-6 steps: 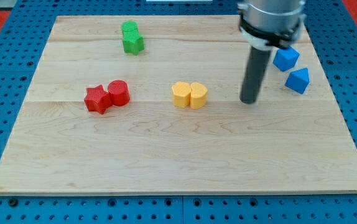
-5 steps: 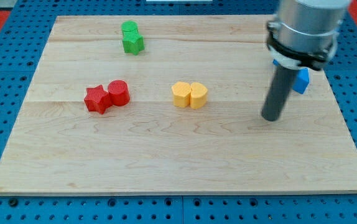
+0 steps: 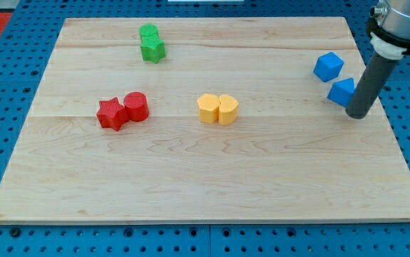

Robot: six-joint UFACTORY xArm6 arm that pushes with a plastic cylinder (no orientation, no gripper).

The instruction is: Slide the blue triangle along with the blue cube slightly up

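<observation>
The blue cube (image 3: 328, 66) sits near the board's right edge, towards the view's top. The blue triangle (image 3: 341, 91) lies just below it and slightly to the right, partly covered on its right side by my rod. My tip (image 3: 357, 114) rests on the board just below and to the right of the blue triangle, close to it or touching it; I cannot tell which.
A green pair of blocks (image 3: 151, 43) stands at the top left. A red star (image 3: 111, 114) and red cylinder (image 3: 136, 106) sit at the left. Two yellow blocks (image 3: 217, 109) sit side by side in the middle. The wooden board (image 3: 191, 178) lies on a blue pegboard.
My tip has swung from the left of the blue blocks, down and round to the right, and now stands at the lower right of the blue triangle. The blocks have not moved.
</observation>
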